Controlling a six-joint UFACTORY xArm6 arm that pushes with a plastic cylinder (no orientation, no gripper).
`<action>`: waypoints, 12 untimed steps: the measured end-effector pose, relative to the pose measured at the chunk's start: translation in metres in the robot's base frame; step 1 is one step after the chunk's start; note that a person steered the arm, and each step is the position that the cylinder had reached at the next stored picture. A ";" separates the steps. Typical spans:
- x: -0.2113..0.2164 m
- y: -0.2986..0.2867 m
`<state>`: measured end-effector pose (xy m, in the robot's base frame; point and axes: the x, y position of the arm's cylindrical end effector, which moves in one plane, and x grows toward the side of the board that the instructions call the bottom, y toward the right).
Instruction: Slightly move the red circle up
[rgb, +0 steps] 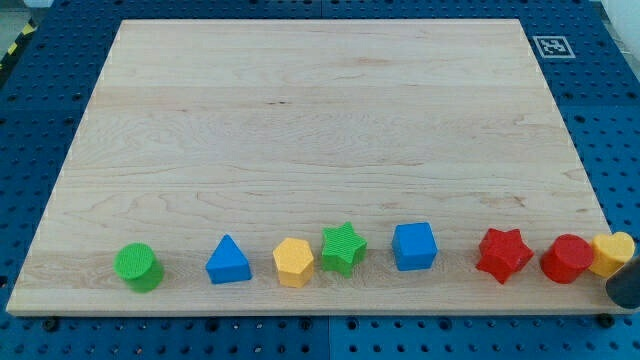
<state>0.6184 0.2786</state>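
Note:
The red circle (567, 259) sits near the wooden board's (320, 130) bottom right corner, in a row of blocks along the view's bottom edge. A red star (503, 255) is just to its left and a yellow heart (612, 253) touches it on the right. My tip (622, 292) shows as a dark shape at the view's bottom right edge, just below the yellow heart and to the lower right of the red circle, apart from it.
Further left in the row are a blue cube (414, 246), a green star (343, 247), a yellow hexagon (293, 262), a blue triangle (229, 261) and a green circle (137, 266). A blue pegboard (30, 120) surrounds the board. A black-and-white marker (551, 45) lies at the top right.

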 end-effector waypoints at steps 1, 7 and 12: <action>0.000 -0.004; 0.000 -0.026; -0.001 -0.071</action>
